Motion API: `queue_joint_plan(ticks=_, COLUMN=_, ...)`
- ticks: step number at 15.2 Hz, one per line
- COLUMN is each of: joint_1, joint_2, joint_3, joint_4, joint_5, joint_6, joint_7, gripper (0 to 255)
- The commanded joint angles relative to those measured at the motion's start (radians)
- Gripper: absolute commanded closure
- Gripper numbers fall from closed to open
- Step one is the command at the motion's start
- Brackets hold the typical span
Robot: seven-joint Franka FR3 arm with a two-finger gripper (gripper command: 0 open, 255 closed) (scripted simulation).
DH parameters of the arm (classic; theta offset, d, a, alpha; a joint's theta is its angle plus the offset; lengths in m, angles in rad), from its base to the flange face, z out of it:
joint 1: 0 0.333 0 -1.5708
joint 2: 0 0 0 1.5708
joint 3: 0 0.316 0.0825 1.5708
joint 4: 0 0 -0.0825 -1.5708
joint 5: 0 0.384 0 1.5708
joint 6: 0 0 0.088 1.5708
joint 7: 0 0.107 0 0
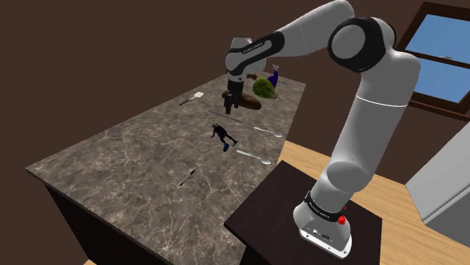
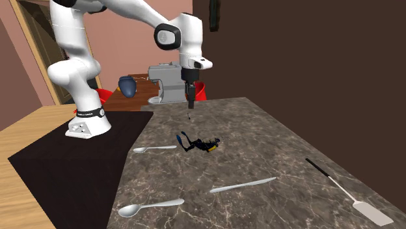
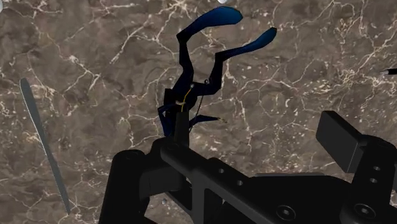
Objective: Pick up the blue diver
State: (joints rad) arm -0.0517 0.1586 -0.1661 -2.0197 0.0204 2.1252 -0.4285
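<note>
The blue diver (image 1: 222, 135) is a small dark-blue and black figure lying flat on the brown marble countertop (image 1: 135, 166), near the middle. From the second exterior view the diver (image 2: 198, 143) lies between a spoon and the counter's centre. My black gripper (image 1: 235, 98) hangs well above the counter, nearly above the diver. In the second exterior view the gripper (image 2: 191, 104) points straight down, clearly higher than the figure. In the wrist view the diver (image 3: 191, 89) lies below, its blue fins stretched away from the gripper (image 3: 238, 159), whose fingers stand apart and hold nothing.
Two spoons (image 1: 254, 156) (image 1: 267, 132) lie near the counter edge by the stand (image 1: 301, 218). A knife (image 1: 188, 178) and a spatula (image 1: 191, 98) lie further out. A green lump (image 1: 263, 86) and a purple bottle (image 1: 275, 75) stand at the far end.
</note>
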Motion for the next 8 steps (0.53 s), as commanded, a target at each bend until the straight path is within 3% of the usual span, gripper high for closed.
queue_joint_plan(ticks=1, joint_1=-0.010, joint_2=0.092, joint_3=0.001, joint_4=0.063, joint_5=0.025, joint_6=0.013, joint_7=-0.029, gripper=0)
queue_joint_plan(ticks=8, joint_1=-0.059, joint_2=0.380, joint_3=0.023, joint_4=0.306, joint_5=0.087, joint_6=0.003, joint_7=-0.110, gripper=0)
